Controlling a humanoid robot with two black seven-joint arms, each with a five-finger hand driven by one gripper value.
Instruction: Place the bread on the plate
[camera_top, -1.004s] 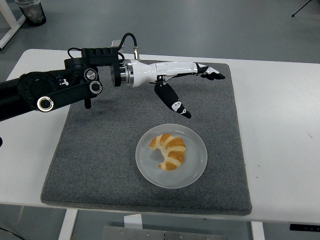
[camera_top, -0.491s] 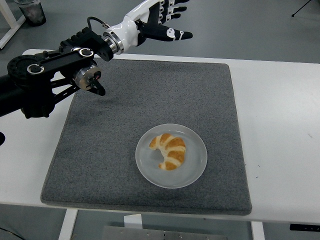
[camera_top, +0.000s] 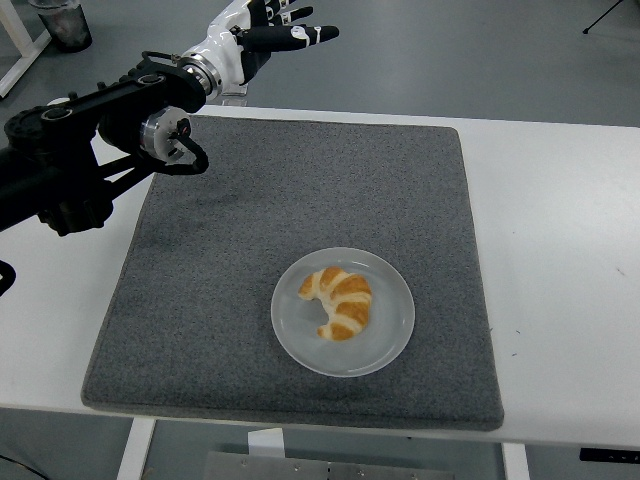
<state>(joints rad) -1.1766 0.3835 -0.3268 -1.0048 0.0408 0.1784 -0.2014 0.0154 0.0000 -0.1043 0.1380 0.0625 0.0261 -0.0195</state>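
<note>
Bread (camera_top: 338, 301), a croissant, lies on the plate (camera_top: 385, 345) in lower centre of frame, on the grey mat (camera_top: 250, 230). Its long axis runs upper left to lower right; both tips curl toward frame's left. My left hand (camera_top: 262, 32) is at upper left w/ fingers spread, holding nothing, well apart from plate.

Rough grey felt-like mat (camera_top: 290, 210), smooth translucent plate (camera_top: 392, 340), flaky golden bread (camera_top: 338, 300).
</note>
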